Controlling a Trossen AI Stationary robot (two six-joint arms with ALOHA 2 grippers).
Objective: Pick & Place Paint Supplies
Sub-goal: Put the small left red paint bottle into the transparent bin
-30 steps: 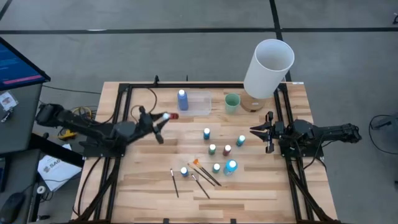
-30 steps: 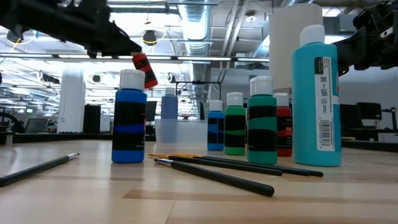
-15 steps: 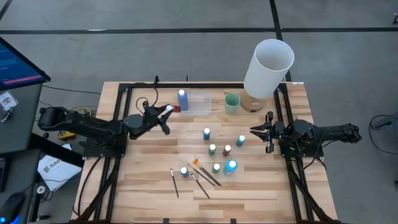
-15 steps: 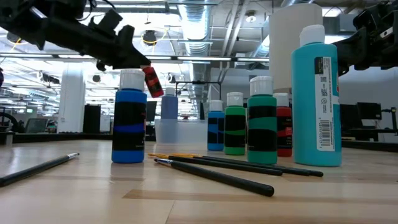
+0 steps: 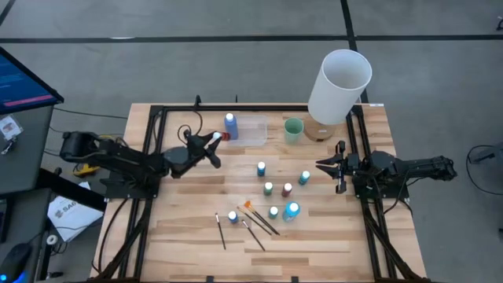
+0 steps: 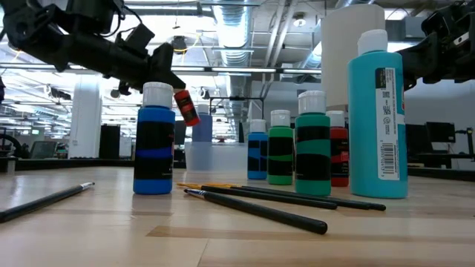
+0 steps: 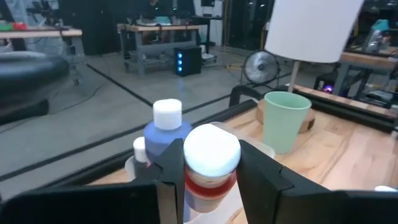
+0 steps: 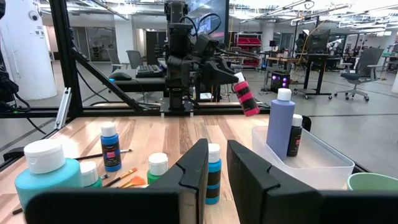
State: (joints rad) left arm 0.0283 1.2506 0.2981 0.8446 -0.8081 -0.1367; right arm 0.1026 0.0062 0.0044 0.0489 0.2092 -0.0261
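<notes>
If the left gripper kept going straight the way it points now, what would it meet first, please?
Probably the clear tray, where the periwinkle bottle stands right ahead of the left gripper and its red bottle; depth is hard to judge.

Even bright overhead light on wooden table; shadows faint. Low view: ceiling lights glare above blue bottle, near tabletop soft. Left wrist view: red bottle slightly blurred, room behind it hazy.
</notes>
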